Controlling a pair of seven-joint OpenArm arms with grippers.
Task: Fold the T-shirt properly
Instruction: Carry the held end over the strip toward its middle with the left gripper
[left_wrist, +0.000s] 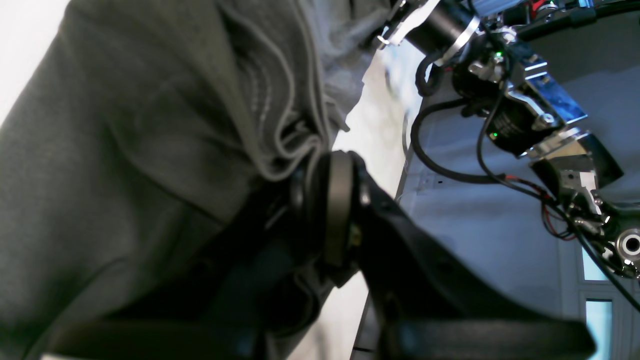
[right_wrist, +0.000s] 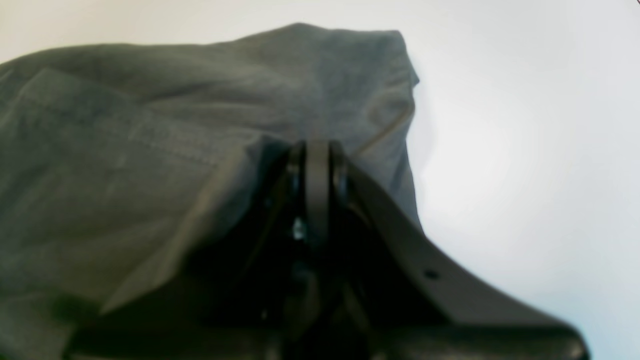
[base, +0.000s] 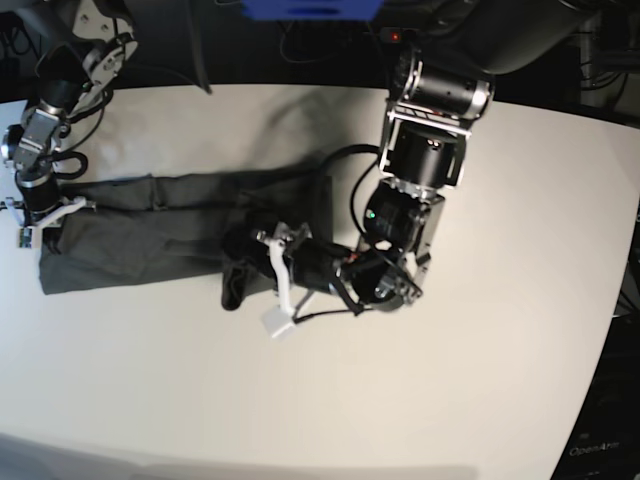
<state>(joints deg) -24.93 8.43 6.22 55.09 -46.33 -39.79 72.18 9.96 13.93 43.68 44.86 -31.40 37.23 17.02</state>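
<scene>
Altogether, left to right in the base view: one right gripper (base: 45, 225), clamped on one T-shirt (base: 130, 240) lying along one white table (base: 420, 400); one left gripper (base: 240, 250), pinched tight on the shirt's bunched other end.

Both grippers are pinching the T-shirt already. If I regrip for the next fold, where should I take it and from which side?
Probably the near long edge of the T-shirt, coming from the table's front side: it lies flat, straight and uncovered there. The bunch by the left gripper offers no clean edge.
</scene>
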